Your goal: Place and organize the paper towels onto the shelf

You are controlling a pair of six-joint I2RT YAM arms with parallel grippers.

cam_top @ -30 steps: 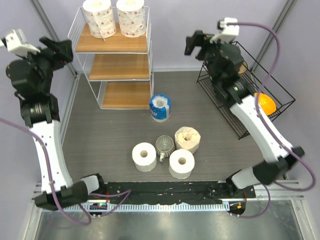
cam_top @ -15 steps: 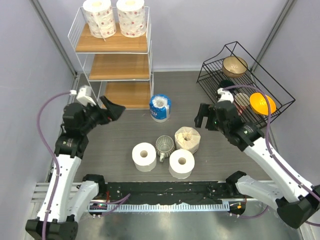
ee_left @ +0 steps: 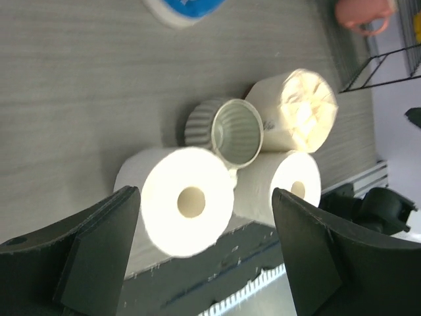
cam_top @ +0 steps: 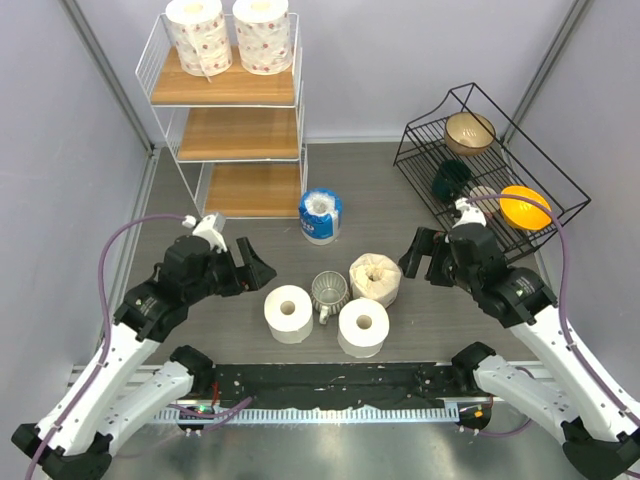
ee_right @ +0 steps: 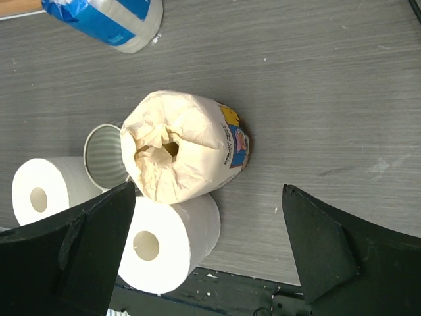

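The fingers of the left gripper (ee_left: 205,197) are being held wide apart and nothing is being gripped. A plain white roll (cam_top: 288,313) is being framed between them in the left wrist view, probably because it is meant to be taken first. The fingers of the right gripper (ee_right: 209,191) are also being kept fully spread and empty, and the cream ragged roll (ee_right: 181,148) is being framed by them (it seems to be the target of this arm). These two rolls are being crowded by a glass mug (cam_top: 328,291) and a second white roll (cam_top: 364,326). All four are packed close together on the table (cam_top: 420,200), so a careful approach is being called for. The blue-wrapped roll (cam_top: 320,215) is standing apart from this group, just beside the shelf (cam_top: 240,133).

Only in the top view is the shelf being shown whole: two red-dotted rolls (cam_top: 198,38) are being carried on its top board, while the two lower boards are bare. In the wrist views the hollow cores and the torn top of the cream roll are being shown from close by, and also the coloured label on its side.
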